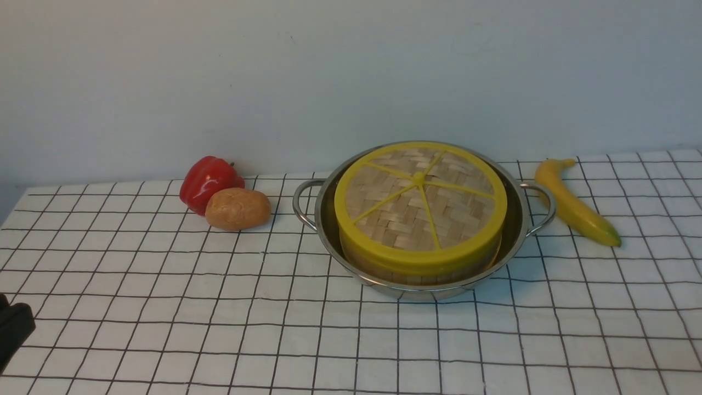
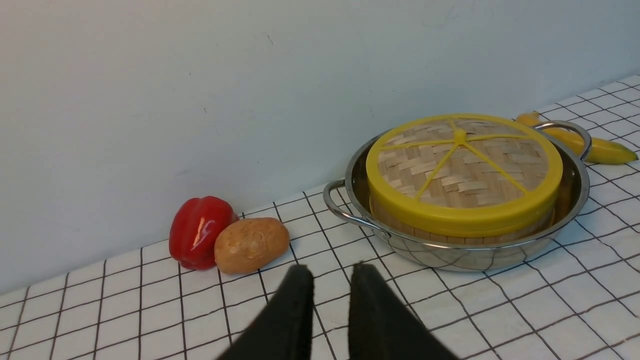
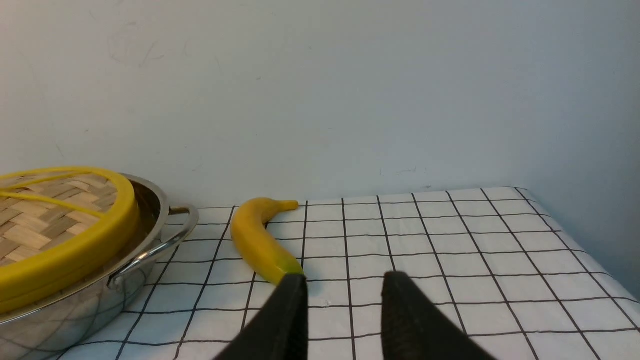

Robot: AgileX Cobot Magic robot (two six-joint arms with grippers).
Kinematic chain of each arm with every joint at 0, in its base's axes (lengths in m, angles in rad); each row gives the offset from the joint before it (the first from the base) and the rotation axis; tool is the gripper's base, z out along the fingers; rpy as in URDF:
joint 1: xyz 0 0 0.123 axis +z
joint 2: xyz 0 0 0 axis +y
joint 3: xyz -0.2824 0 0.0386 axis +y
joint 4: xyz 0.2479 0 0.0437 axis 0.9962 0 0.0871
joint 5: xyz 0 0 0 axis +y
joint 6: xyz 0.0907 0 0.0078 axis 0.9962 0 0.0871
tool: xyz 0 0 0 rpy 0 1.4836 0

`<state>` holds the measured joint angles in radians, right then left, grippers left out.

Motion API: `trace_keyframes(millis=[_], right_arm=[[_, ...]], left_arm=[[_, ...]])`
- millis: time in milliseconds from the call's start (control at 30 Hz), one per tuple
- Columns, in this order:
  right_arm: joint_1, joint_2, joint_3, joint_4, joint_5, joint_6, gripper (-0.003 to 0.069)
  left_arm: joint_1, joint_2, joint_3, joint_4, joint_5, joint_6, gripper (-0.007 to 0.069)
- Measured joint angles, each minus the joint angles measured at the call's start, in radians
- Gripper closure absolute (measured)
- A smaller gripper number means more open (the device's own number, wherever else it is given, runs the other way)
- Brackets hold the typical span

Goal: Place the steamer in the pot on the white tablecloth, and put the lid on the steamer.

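Note:
The steel pot (image 1: 513, 236) stands on the white tablecloth (image 1: 219, 329) at centre back. The steamer sits inside it; only a strip of its bamboo wall (image 1: 384, 270) shows, and its contents are hidden. The lid (image 1: 419, 200) lies flat on top of the steamer. In the left wrist view my left gripper (image 2: 332, 272) is open and empty, high over the cloth, well short of the pot (image 2: 450, 255) and lid (image 2: 462, 165). Only a black edge of it (image 1: 13, 329) shows in the front view. My right gripper (image 3: 345, 282) is open and empty, to the right of the pot (image 3: 75, 310).
A red pepper (image 1: 208, 181) and a potato (image 1: 237, 208) lie left of the pot. A banana (image 1: 576, 206) lies right of it, just beyond my right fingertips in the right wrist view (image 3: 255, 240). A wall stands close behind. The cloth's right edge (image 3: 600, 260) drops off.

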<state>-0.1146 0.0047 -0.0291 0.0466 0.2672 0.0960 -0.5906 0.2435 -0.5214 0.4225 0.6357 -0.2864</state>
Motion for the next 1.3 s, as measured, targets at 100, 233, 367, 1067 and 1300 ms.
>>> trace_keyframes(millis=[100,233,367,1067,1300], right_arm=[[0.000,0.000,0.000,0.000,0.001,0.000,0.0420],[0.000,0.000,0.000,0.000,0.001,0.001,0.0419],[0.000,0.000,0.000,0.000,0.001,0.001,0.0419],[0.000,0.000,0.000,0.000,0.001,0.001,0.0419],[0.000,0.000,0.000,0.000,0.001,0.002,0.0419]], left_arm=[[0.000,0.000,0.000,0.000,-0.001,0.000,0.0508],[0.000,0.000,0.000,0.000,-0.001,0.000,0.0508],[0.000,0.000,0.000,0.000,-0.001,0.000,0.0496],[0.605,-0.054,0.216,-0.134,-0.290,-0.010,0.0465],[0.646,-0.208,0.413,-0.157,-0.434,-0.014,0.0453]])
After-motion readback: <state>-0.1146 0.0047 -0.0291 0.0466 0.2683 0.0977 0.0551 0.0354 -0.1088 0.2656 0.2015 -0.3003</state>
